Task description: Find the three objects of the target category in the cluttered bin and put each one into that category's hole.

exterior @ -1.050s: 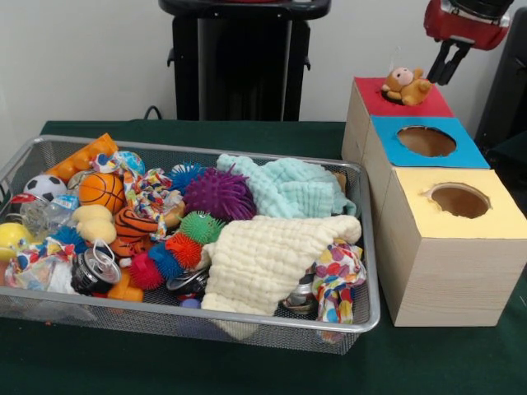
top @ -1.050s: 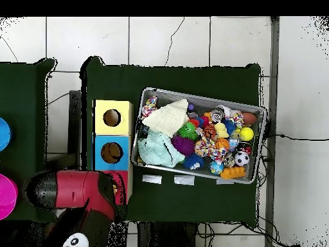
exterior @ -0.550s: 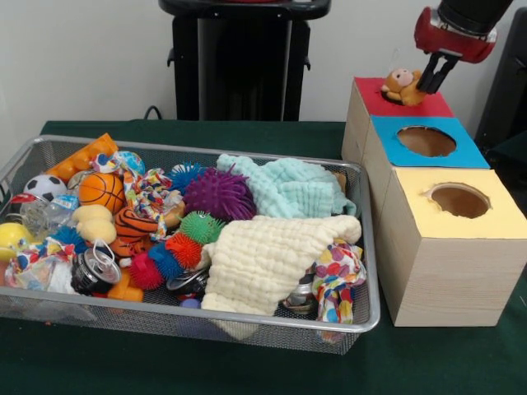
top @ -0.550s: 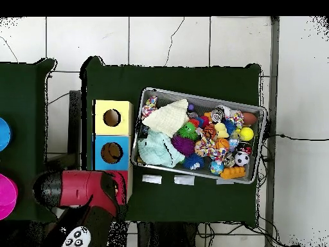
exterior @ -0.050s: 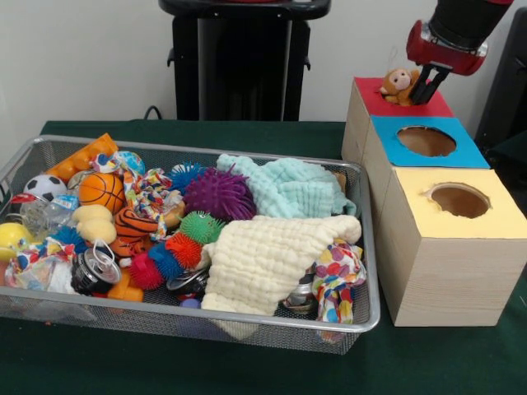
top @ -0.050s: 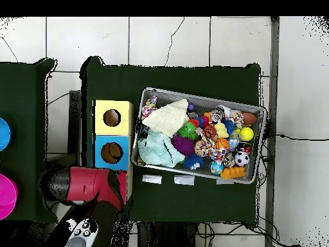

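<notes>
Gripper (exterior @ -0.050s: 422,86) at the far right, fingers closed beside a small plush monkey (exterior @ -0.050s: 398,84) sitting on the red box (exterior @ -0.050s: 370,89), wire bin (exterior @ -0.050s: 362,247) of toys to the left

Red-cased arm (top @ -0.050s: 87,183) with black joints, a white marked panel, and a dark-fingered gripper (exterior @ -0.050s: 420,86)
</notes>
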Controlling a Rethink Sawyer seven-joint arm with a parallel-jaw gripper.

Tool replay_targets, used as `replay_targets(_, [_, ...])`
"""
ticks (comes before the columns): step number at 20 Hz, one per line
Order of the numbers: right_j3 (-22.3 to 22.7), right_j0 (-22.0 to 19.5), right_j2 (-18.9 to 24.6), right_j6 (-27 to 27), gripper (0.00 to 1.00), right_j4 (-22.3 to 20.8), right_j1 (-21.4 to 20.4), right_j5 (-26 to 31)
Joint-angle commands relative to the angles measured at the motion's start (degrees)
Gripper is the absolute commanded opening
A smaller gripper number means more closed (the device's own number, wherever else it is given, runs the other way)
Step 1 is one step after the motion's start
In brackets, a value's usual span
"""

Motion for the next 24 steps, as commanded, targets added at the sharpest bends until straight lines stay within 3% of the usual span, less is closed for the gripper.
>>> replay_targets(1, [2.95, -1.40, 5.71, 13.36, 0.00, 0.88, 5.73, 2.11])
replay_targets(4, [2.27, -1.35, 5.25, 12.93, 0.00, 0.31, 6.06, 3.44])
replay_targets(11, [2.16, -1.19, 5.59, 15.10, 0.00, 0.47, 6.35, 14.20])
replay_targets(16, [1.53, 1.00, 3.14, 17.15, 0.00, -1.44, 5.24, 21.10])
replay_targets(24, [3.33, -1.11, 4.11, 13.53, 0.00, -1.28, 9.11, 12.95])
